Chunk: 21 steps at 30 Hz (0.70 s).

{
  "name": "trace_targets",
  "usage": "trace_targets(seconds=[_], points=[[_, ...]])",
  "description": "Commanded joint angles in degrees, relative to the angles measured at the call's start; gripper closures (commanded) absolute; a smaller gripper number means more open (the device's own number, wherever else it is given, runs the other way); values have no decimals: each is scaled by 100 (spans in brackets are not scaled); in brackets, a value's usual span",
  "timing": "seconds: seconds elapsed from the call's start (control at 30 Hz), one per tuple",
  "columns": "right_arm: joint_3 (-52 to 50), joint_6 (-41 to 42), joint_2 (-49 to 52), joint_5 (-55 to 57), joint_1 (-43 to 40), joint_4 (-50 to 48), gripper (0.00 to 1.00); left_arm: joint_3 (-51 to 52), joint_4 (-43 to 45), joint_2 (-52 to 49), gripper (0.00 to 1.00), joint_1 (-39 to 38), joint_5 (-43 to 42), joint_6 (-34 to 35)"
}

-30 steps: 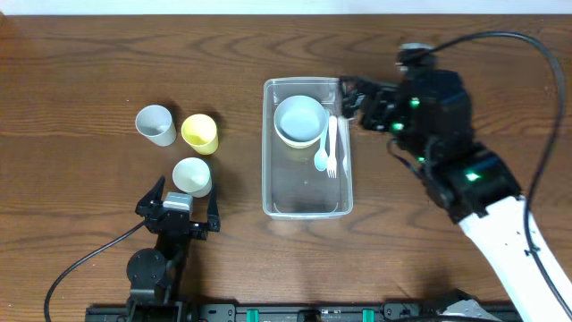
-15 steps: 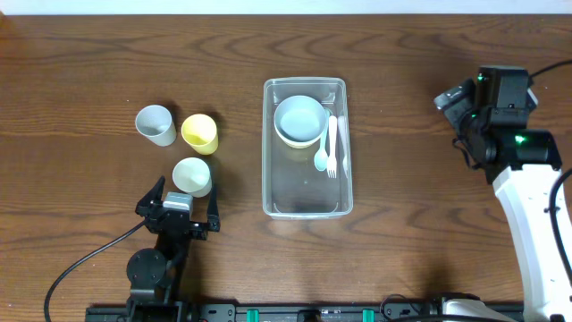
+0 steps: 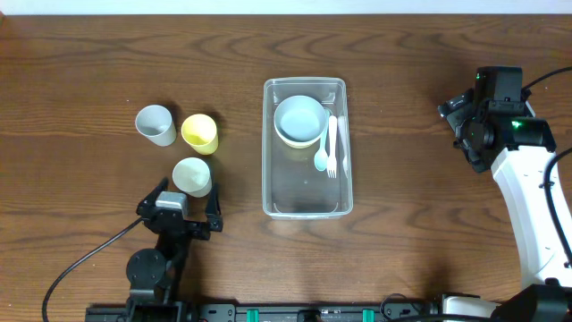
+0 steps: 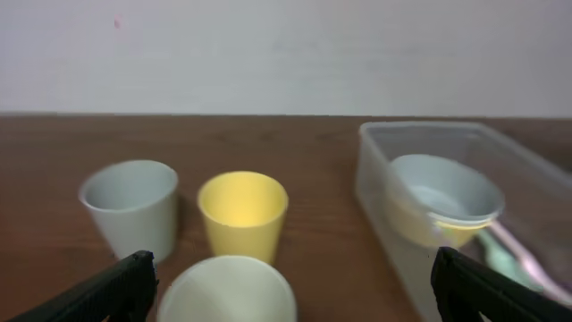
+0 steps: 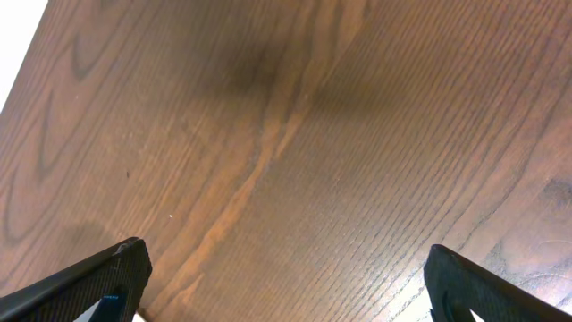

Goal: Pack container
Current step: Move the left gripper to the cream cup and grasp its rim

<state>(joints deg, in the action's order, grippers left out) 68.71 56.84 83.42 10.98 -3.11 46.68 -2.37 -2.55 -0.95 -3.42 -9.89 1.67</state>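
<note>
The clear container [image 3: 304, 193] stands mid-table and holds a pale blue bowl [image 3: 299, 119] nested in a yellow one, plus a spoon [image 3: 320, 160] and a white fork [image 3: 331, 148]. In the left wrist view the container [image 4: 427, 131] sits at the right with the bowl [image 4: 438, 190] inside. My left gripper [image 3: 183, 199] is open just in front of a pale green cup [image 3: 192, 176], whose rim [image 4: 228, 288] lies between the fingers without touching them. My right gripper [image 3: 458, 121] hovers open over bare table far right of the container. Nothing lies between its fingers [image 5: 125, 266].
A grey-blue cup [image 3: 155, 124] and a yellow cup [image 3: 199, 133] stand upright behind the pale green one, left of the container. From the left wrist they appear as grey [image 4: 132, 207] and yellow [image 4: 242, 210]. Black cables trail off both arms near the table's edges.
My right arm has pulled away from the container's right rim to the far right side of the table, gripper still open. The left gripper has barely shifted.
</note>
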Motion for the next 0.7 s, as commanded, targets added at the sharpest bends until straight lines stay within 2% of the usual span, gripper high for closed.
trace_targets(seconds=[0.0, 0.2, 0.4, 0.53, 0.67], points=[[-9, 98, 15, 101, -26, 9, 1, -660, -348, -348, 2, 31, -544, 835], [-9, 96, 15, 103, -26, 9, 1, -2273, -1429, -1926, 2, 31, -1648, 824], [-9, 98, 15, 103, -24, 9, 1, -4631, -3910, -3823, 2, 28, -1668, 566], [-9, 98, 15, 103, -26, 9, 1, -5539, -4850, -4583, 2, 28, -1668, 568], [-9, 98, 15, 101, -24, 9, 1, -5657, -5027, -5034, 2, 28, -1665, 570]])
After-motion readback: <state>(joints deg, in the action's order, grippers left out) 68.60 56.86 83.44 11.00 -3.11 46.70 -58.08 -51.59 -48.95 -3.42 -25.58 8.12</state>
